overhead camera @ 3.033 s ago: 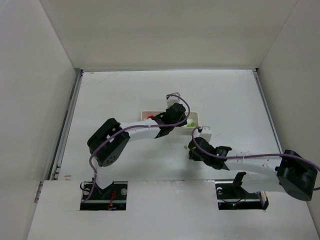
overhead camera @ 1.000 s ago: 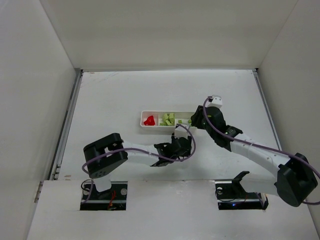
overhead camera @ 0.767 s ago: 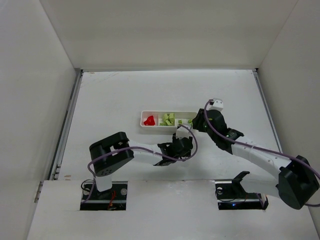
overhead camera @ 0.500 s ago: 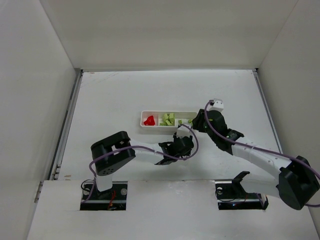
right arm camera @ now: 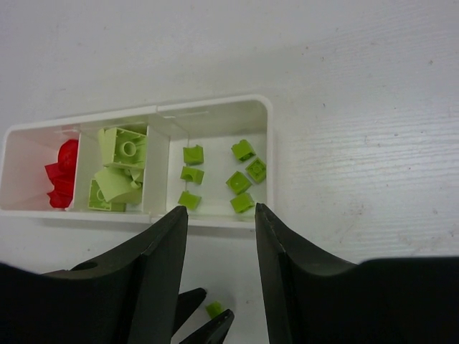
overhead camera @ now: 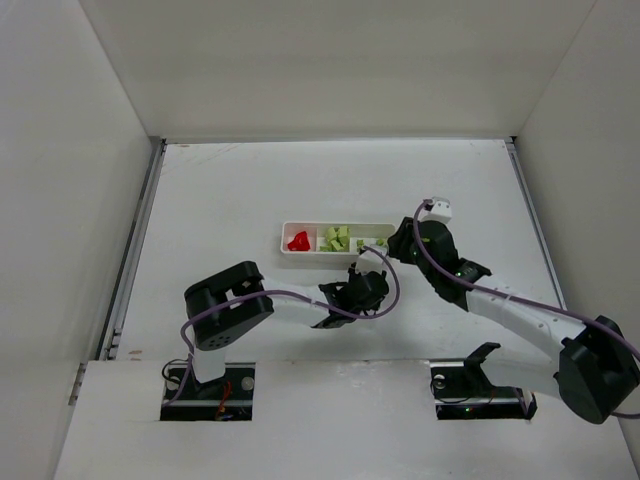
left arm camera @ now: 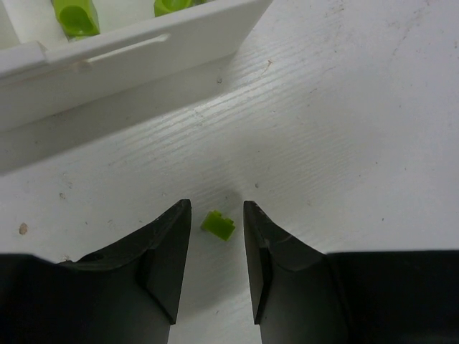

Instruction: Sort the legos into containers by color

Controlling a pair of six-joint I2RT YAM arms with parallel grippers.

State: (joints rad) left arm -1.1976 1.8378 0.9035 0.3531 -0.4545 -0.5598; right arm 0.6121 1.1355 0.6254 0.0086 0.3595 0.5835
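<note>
We see the left gripper (left arm camera: 215, 213), narrowly parted, astride a loose green brick (left arm camera: 217, 225) on the tray's (left arm camera: 143, 50) near side, ready to pinch; the right gripper (right arm camera: 219, 211) hovers wide, empty.

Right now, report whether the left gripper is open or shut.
Open: the left gripper has its jaws apart, straddling a loose green lego on the table.
</note>
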